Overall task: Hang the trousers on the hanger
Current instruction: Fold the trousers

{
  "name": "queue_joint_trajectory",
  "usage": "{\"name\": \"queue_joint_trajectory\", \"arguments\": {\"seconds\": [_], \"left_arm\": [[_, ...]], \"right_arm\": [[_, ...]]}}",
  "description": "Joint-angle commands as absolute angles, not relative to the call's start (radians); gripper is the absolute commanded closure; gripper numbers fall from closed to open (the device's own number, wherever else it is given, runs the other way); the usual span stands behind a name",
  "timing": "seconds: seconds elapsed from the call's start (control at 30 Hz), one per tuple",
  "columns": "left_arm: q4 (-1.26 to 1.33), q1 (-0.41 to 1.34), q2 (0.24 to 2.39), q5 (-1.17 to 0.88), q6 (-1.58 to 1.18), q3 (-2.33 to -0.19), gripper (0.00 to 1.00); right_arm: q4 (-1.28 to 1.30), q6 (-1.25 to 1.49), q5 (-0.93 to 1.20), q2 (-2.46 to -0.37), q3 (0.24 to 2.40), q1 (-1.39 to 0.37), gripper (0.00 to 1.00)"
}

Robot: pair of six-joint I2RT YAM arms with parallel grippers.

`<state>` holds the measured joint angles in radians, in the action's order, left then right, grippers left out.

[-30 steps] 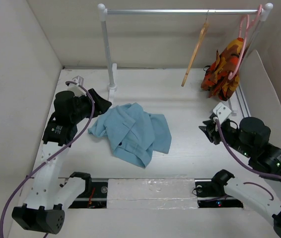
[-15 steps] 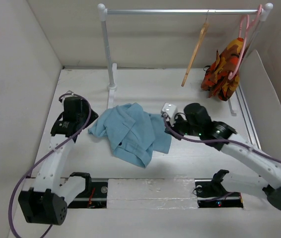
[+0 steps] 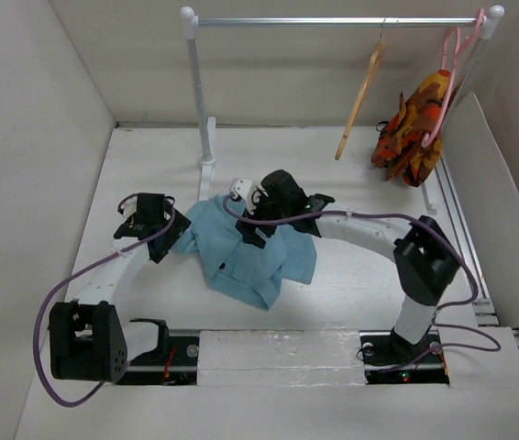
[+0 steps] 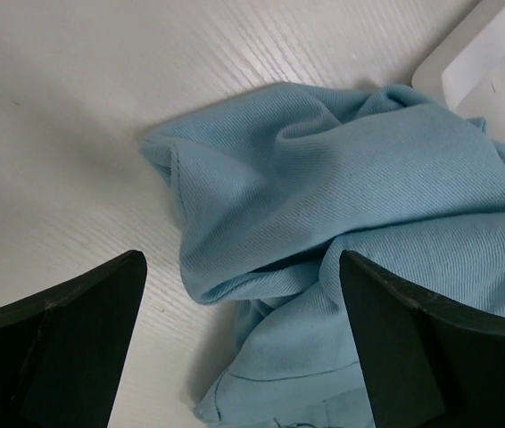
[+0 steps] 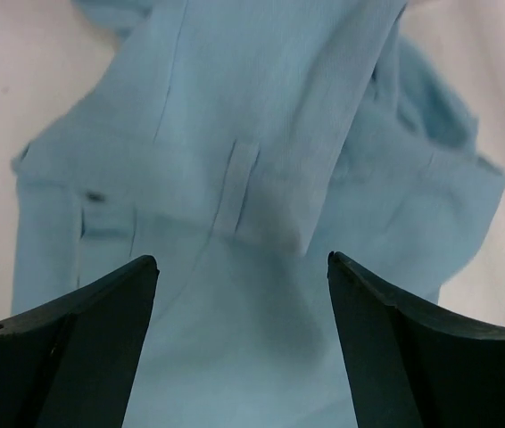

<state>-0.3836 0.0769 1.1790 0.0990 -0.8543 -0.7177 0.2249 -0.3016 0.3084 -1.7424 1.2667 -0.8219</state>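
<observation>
The trousers [image 3: 246, 252] lie crumpled on the table [image 3: 351, 183] just in front of the rack post [image 3: 200, 101]. They are well apart from the wooden hanger [image 3: 360, 92], which hangs on the rail [image 3: 333, 20] beside a pink hanger [image 3: 450, 73] carrying a patterned garment [image 3: 413, 128]. The left claw [image 4: 239, 267] gapes wide at the cloth's left edge and the right claw [image 5: 242, 260] gapes wide over the waistband, neither holding anything.

One trousers [image 3: 259, 266], two hangers [image 3: 360, 96] [image 3: 449, 69], one patterned garment [image 3: 411, 133]
</observation>
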Motion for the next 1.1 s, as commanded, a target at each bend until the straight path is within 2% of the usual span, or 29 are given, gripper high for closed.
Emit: {"name": "queue_joint_trajectory", "arguments": {"seconds": [0.0,0.07,0.13,0.27,0.37,0.4,0.43,0.47,0.57,0.63,0.67,0.73,0.77,0.93,1.07], "left_arm": [[-0.327,0.072,1.128,0.173,-0.937,-0.666,0.13],[-0.256,0.037,1.103,0.123,-0.956,-0.58,0.14],[-0.229,0.028,1.112,0.114,-0.963,-0.568,0.14],[-0.181,-0.005,1.201,0.055,-0.95,-0.561,0.14],[-0.123,-0.005,1.27,0.045,-0.96,-0.571,0.15],[-0.123,-0.005,1.27,0.044,-0.96,-0.571,0.15],[-0.098,-0.005,1.281,0.043,-0.968,-0.571,0.17],[-0.081,-0.005,1.301,0.029,-0.972,-0.569,0.2],[-0.025,-0.005,1.334,0.015,-0.985,-0.574,0.34],[0.02,-0.005,1.347,0.005,-0.983,-0.583,0.4],[0.026,-0.005,1.362,0.006,-0.98,-0.594,0.64],[0.002,-0.005,1.368,0.006,-0.976,-0.623,0.97],[-0.029,-0.005,1.359,0.006,-0.967,-0.664,1.0],[-0.205,-0.005,1.183,0.104,-0.936,-0.831,1.0],[-0.294,-0.005,0.984,0.247,-0.908,-1.078,1.0]], "right_arm": [[0.135,-0.314,0.344,-1.821,1.402,-0.83,0.18],[0.152,-0.31,0.351,-1.945,1.526,-0.83,0.18],[0.146,-0.299,0.345,-1.962,1.541,-0.83,0.18],[0.144,-0.281,0.359,-2.02,1.597,-0.83,0.26],[0.144,-0.271,0.376,-2.045,1.615,-0.83,0.52],[0.144,-0.276,0.376,-2.045,1.615,-0.83,0.52],[0.147,-0.276,0.379,-2.042,1.615,-0.83,0.87],[0.156,-0.279,0.38,-2.037,1.617,-0.83,0.99],[0.186,-0.311,0.371,-1.955,1.599,-0.83,1.0],[0.21,-0.342,0.336,-1.838,1.553,-0.839,1.0],[0.227,-0.354,0.322,-1.801,1.54,-0.839,1.0],[0.3,-0.383,0.292,-1.725,1.513,-0.839,1.0],[0.334,-0.4,0.269,-1.648,1.511,-0.839,1.0],[0.591,-0.462,0.158,-1.433,1.574,-0.839,1.0],[0.8,-0.486,0.058,-1.315,1.805,-0.839,1.0]]}}
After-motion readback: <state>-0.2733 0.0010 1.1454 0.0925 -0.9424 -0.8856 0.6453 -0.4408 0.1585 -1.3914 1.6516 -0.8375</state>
